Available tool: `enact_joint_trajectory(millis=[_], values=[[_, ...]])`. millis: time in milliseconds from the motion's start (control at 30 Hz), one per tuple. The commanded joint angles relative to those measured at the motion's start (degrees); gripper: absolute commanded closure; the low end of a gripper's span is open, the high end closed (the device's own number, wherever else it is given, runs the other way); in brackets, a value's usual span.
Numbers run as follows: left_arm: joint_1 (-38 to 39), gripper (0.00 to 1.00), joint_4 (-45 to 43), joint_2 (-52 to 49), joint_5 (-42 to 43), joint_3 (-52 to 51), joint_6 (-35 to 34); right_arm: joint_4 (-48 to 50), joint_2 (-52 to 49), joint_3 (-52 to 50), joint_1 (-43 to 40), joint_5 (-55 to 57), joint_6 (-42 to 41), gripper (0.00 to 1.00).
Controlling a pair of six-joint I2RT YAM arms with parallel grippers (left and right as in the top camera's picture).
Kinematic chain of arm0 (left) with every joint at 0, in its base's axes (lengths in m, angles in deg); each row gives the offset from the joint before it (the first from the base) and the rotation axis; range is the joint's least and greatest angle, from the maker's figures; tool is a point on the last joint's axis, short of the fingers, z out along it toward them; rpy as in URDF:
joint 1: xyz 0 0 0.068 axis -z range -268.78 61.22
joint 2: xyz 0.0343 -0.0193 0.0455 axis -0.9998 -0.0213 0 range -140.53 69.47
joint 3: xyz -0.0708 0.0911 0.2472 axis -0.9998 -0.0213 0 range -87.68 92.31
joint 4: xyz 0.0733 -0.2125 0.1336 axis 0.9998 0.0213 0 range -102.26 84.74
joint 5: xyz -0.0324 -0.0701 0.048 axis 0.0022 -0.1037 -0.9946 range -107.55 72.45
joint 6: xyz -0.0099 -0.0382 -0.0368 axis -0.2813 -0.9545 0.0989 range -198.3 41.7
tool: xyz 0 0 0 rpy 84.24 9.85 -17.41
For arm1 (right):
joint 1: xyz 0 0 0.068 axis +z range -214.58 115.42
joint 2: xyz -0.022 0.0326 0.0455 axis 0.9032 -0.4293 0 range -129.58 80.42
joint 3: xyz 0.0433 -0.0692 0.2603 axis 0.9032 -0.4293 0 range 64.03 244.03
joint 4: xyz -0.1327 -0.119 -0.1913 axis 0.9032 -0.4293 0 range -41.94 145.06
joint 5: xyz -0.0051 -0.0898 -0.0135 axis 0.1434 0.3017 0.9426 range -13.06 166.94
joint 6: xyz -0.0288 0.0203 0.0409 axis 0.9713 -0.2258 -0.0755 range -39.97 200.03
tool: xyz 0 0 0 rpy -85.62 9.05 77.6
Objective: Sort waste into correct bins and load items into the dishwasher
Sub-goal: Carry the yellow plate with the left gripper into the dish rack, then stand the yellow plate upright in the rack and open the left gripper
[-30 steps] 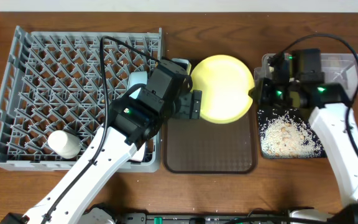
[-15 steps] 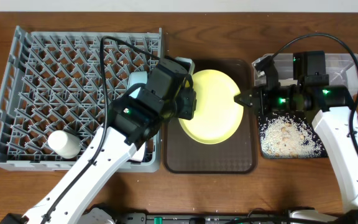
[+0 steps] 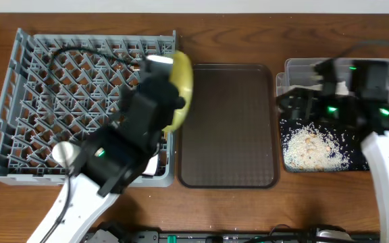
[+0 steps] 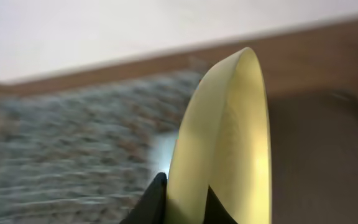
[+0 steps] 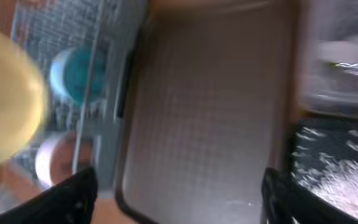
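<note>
Yellow plate (image 3: 184, 81) (held on edge) moved from brown tray (image 3: 228, 128) to rack (image 3: 46, 88).

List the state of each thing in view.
dish rack: holds a white bowl.
yellow plate: on edge, gripped at the rack's right side.
left gripper: shut on the plate's rim.
right gripper: open, empty.
brown serving tray: nothing on it.
black tray: scattered with rice scraps.

dark brown serving tray (image 3: 228, 128) (mid-table), wooden table (image 3: 248, 37)
</note>
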Motion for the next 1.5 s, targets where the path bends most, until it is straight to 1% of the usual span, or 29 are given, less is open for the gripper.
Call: enact_joint_trajectory(millis=[0,67,167,267,400,467,533,600,733,800,867,1067,1267,1333,1400,1467], values=[[-0.2,0.93,0.9,0.7,-23.2,0.4,7.4,-1.4,4.0,0.2,-6.0,5.5,-9.9,0.13],[-0.3,0.93,2.2,-0.4,-28.1,0.2,9.3,-2.6,5.4,0.2,-9.8,7.6,-14.3,0.11],[-0.5,0.93,4.1,-3.4,-30.1,-0.4,9.2,-3.6,6.8,0.2,-15.6,8.3,-17.1,0.01],[-2.1,0.93,4.6,-7.8,-30.1,-1.4,9.2,-3.9,7.0,0.2,-19.3,8.3,-17.7,0.01],[-6.1,0.93,3.4,-14.4,-29.7,-1.5,8.8,-5.5,6.9,0.2,-21.2,8.3,-17.6,0.01],[-8.1,0.93,2.1,-16.8,-27.6,-1.5,7.9,-6.0,6.9,0.2,-21.2,8.8,-17.6,0.01],[-10.3,0.93,0.6,-18.5,-21.4,-1.5,7.5,-6.7,6.9,0.2,-21.2,8.8,-17.4,0.01],[-12.4,0.93,-0.4,-19.0,-15.8,-1.5,7.5,-7.0,6.9,0.2,-21.2,9.0,-16.9,0.01],[-16.0,0.93,-1.8,-18.9,-9.5,-1.5,7.6,-7.9,6.9,0.2,-21.2,10.5,-16.8,0.01],[-17.0,0.93,-1.7,-18.9,-5.7,-1.5,8.4,-8.1,6.9,0.2,-21.2,11.0,-16.8,0.01],[-18.4,0.93,-1.7,-19.1,-0.2,-1.9,9.9,-8.1,6.9,0.2,-21.2,11.1,-16.8,0.01],[-21.0,0.92,-1.7,-21.4,0.8,-3.4,11.2,-8.1,6.9,0.2,-21.2,11.1,-16.8,0.01],[-21.1,0.92,-1.7,-25.5,0.8,-3.4,11.4,-8.1,6.9,0.2,-21.2,11.1,-16.8,0.01],[-21.0,0.90,-1.7,-26.3,0.8,-3.4,11.4,-8.3,6.9,0.2,-21.2,11.1,-16.8,0.01],[-20.6,0.83,-1.7,-26.2,0.8,-3.3,11.4,-8.6,6.9,0.2,-21.2,11.1,-16.8,0.01],[-19.8,0.66,-1.7,-25.5,0.8,-3.3,11.4,-8.7,6.9,0.2,-21.2,11.1,-16.8,0.01]])
